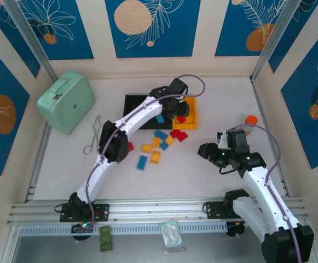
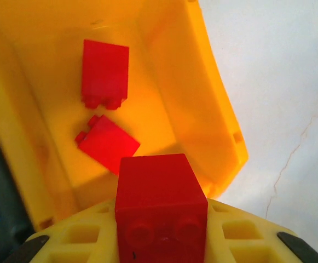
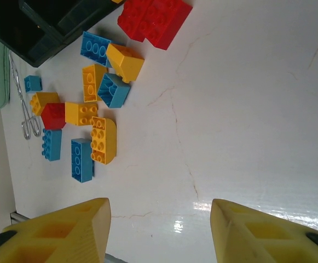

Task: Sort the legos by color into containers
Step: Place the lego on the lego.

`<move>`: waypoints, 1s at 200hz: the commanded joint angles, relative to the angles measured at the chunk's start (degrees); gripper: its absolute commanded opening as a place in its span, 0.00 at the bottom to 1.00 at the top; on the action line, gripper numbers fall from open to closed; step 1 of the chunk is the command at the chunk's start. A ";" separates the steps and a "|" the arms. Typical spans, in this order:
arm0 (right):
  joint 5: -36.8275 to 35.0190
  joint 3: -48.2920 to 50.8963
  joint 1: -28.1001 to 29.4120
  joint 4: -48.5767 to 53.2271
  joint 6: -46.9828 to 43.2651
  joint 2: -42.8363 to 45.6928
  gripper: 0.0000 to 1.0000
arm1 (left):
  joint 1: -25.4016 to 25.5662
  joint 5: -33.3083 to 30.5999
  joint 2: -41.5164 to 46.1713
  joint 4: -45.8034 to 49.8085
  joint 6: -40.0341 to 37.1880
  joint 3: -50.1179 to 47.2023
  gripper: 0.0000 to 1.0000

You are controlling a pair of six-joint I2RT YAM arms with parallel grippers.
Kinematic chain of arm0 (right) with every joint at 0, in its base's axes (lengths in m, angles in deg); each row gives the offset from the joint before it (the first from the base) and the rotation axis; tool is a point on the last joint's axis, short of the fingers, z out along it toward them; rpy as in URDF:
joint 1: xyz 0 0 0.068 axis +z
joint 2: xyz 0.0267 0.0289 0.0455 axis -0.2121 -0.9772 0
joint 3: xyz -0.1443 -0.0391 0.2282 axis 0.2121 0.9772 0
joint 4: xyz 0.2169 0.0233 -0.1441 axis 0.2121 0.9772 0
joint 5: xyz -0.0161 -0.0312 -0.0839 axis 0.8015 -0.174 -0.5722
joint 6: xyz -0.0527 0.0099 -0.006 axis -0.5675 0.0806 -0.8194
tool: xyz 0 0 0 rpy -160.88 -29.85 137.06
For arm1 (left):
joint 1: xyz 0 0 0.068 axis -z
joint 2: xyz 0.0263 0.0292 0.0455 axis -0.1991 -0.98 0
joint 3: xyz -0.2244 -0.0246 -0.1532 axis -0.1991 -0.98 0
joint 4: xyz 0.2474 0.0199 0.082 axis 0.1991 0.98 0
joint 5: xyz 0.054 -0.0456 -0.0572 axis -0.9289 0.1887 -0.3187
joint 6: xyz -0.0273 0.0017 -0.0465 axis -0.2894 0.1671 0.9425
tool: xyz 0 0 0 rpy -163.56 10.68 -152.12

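A red brick is gripped studs-outward in the closed left gripper and is held above the near end of the yellow bin, where 2 red bricks already lie on the floor. In the top view the left gripper is seen reaching over the row of containers, with the black bins just beside the yellow one. The right gripper is held open and empty above the bench, well apart from the loose pile of blue, yellow-orange and red legos that lie unsorted.

The bricks are judged to be light, rigid and not fragile, so a drop into a bin should do no harm. Their smooth moulded walls are likely to be slippery, and a brick may twist if it is pinched at a corner or across its studs. The surest hold is thought to be across 2 flat opposite side walls, near the middle. Where bricks touch in the pile, an outer one is best taken first.
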 commanded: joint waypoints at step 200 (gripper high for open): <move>-2.28 -2.45 3.61 0.87 1.30 -4.61 0.54 | 1.64 6.58 29.08 -15.02 -0.35 -35.13 0.56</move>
